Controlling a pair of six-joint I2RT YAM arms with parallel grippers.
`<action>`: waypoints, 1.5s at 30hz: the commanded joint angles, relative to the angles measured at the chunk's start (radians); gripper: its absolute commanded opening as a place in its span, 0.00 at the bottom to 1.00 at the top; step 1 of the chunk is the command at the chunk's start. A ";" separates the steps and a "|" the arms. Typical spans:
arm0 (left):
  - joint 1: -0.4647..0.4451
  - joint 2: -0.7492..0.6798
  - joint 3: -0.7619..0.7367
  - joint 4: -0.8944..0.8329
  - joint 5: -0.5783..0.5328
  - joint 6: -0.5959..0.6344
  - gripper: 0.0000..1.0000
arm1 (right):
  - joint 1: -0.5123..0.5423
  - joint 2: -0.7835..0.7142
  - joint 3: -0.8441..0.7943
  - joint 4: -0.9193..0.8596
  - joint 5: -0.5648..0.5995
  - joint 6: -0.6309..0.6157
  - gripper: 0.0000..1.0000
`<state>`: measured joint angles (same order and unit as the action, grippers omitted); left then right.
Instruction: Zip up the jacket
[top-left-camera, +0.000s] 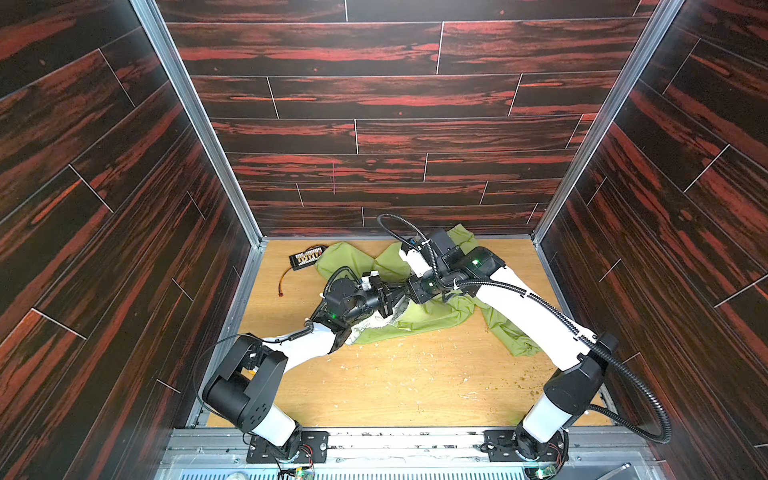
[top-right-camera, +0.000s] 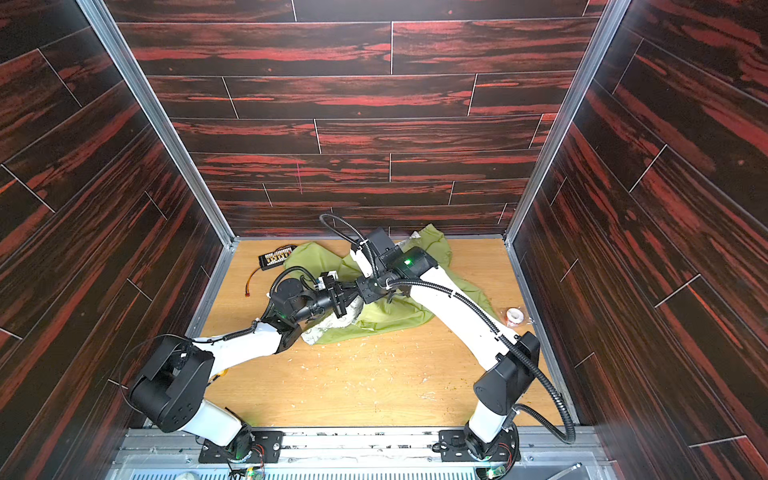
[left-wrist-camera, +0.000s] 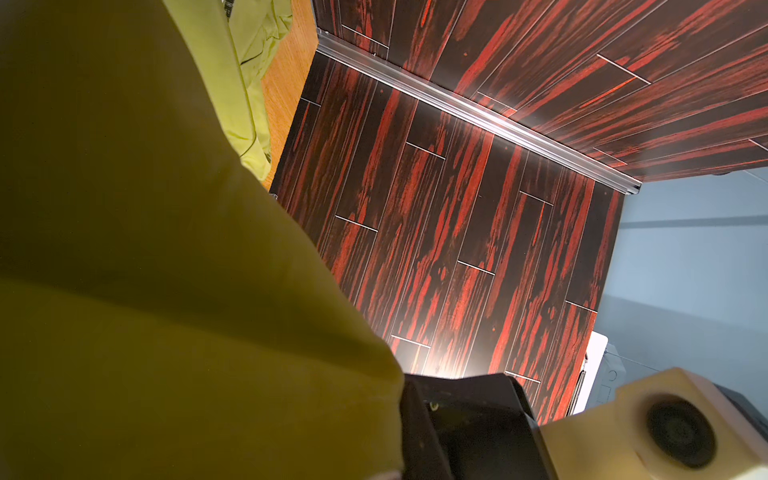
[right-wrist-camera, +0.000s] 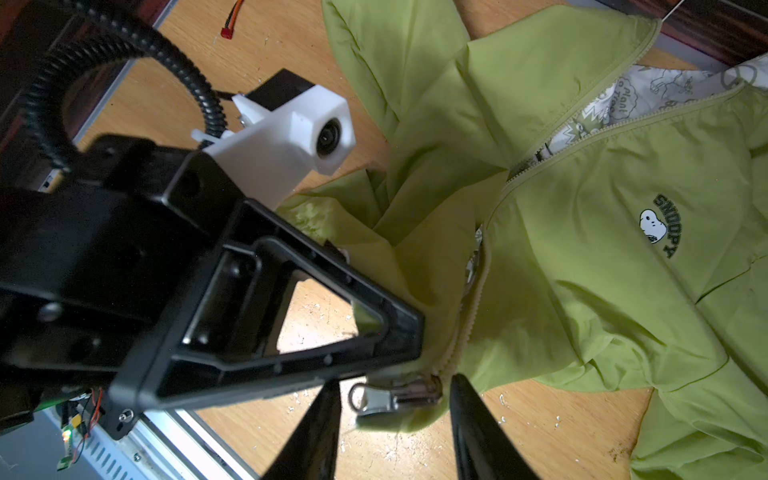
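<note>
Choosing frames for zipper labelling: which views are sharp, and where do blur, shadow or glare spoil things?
Right wrist view: zipper pull fairly sharp and lit, right end effector with dark, blurred fingers. Left wrist view: jacket close, shadowed, out of focus; glare on the metal rail. Both top views: even light, walls splayed by the wide angle.

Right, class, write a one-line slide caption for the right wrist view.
Right tool open astride the jacket's metal zipper pull, left tool gripping fabric alongside.
</note>
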<state>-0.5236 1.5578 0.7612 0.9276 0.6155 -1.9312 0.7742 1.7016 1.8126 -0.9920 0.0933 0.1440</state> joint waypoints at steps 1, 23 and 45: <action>-0.012 -0.032 0.029 0.063 0.047 -0.017 0.00 | 0.010 0.018 0.025 -0.008 -0.024 -0.015 0.46; -0.013 -0.050 0.031 0.054 0.058 -0.015 0.00 | 0.042 0.095 0.082 -0.038 0.066 -0.026 0.37; -0.013 -0.035 0.003 0.066 0.050 -0.011 0.00 | 0.037 0.048 0.091 -0.025 0.080 0.003 0.23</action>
<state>-0.5182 1.5578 0.7612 0.9127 0.6170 -1.9308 0.8097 1.7504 1.8954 -1.0454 0.1761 0.1417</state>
